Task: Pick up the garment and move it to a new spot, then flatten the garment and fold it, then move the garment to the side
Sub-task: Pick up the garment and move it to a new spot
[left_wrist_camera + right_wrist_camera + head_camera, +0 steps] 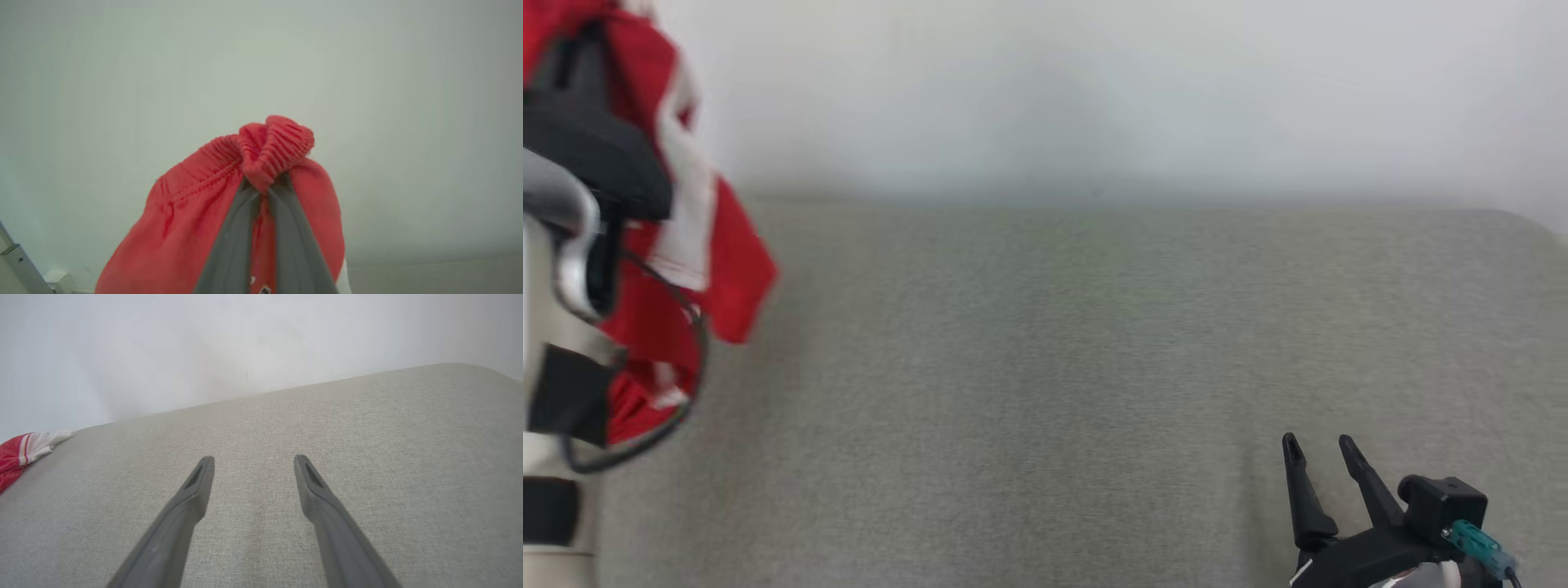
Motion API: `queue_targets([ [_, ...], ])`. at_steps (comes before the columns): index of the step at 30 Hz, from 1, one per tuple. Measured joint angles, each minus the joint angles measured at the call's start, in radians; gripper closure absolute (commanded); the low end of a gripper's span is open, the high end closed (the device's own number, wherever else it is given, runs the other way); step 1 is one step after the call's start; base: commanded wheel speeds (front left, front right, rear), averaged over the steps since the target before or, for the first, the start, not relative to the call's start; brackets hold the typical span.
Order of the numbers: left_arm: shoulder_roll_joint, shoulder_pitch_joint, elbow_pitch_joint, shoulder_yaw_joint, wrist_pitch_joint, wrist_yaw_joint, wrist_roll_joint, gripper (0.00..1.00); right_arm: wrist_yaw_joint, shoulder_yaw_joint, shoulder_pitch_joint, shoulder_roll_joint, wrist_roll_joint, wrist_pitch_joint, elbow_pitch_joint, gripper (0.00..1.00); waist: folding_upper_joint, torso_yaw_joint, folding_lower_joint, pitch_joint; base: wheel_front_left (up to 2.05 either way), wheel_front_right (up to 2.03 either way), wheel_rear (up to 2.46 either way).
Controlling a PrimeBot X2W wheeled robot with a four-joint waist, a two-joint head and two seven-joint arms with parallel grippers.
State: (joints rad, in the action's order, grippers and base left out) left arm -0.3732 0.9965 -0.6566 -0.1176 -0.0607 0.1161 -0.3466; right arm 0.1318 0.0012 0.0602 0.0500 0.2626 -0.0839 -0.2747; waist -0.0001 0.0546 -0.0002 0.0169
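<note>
Your left gripper (264, 187) is pinching its jaws on the gathered waistband of the red, white-striped garment (727, 269), which is hanging at the left edge of the grey fabric surface (1054, 367). Your right gripper (1319, 445) is hovering near right, jaws spread, with bare fabric stretching to the far pale wall (1094, 98).

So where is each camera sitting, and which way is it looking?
Head view: on the robot's head, looking forward and down at the grey fabric surface and wall; left arm and open right pincer show.
Left wrist view: on the left wrist, looking along the left pincer, shut on the red garment, towards the wall.
Right wrist view: on the right wrist, looking along its pincer across the surface.
Shared: head and right wrist views both show surface, right pincer and garment.
</note>
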Motion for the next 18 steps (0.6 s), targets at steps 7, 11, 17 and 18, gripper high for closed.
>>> queue_targets([
  [7, 0.128, -0.143, 0.265, -0.038, -0.049, -0.002, -0.082, 1.0, 0.0, 0.002, 0.003, -0.001, -0.009, 0.013, 0.009, 0.0, 0.0, -0.126, 0.0001, -0.02, 0.0, 0.0, 0.0],
  [11, 0.186, -0.211, 0.387, -0.074, -0.087, -0.012, -0.101, 1.0, 0.0, 0.004, 0.003, 0.0, -0.009, 0.015, 0.02, 0.0, 0.0, -0.208, 0.0, -0.016, 0.0, 0.0, 0.0],
  [17, 0.243, -0.318, 0.442, -0.14, -0.129, -0.029, -0.117, 1.0, 0.0, 0.007, 0.005, 0.001, 0.0, 0.013, 0.023, 0.0, 0.0, -0.321, 0.0001, 0.008, 0.0, 0.0, 0.0],
  [18, 0.249, -0.338, 0.432, -0.148, -0.128, -0.034, -0.117, 1.0, 0.0, 0.012, 0.007, 0.001, 0.002, 0.012, 0.022, 0.0, 0.0, -0.338, 0.0001, 0.013, 0.0, 0.0, 0.0],
])
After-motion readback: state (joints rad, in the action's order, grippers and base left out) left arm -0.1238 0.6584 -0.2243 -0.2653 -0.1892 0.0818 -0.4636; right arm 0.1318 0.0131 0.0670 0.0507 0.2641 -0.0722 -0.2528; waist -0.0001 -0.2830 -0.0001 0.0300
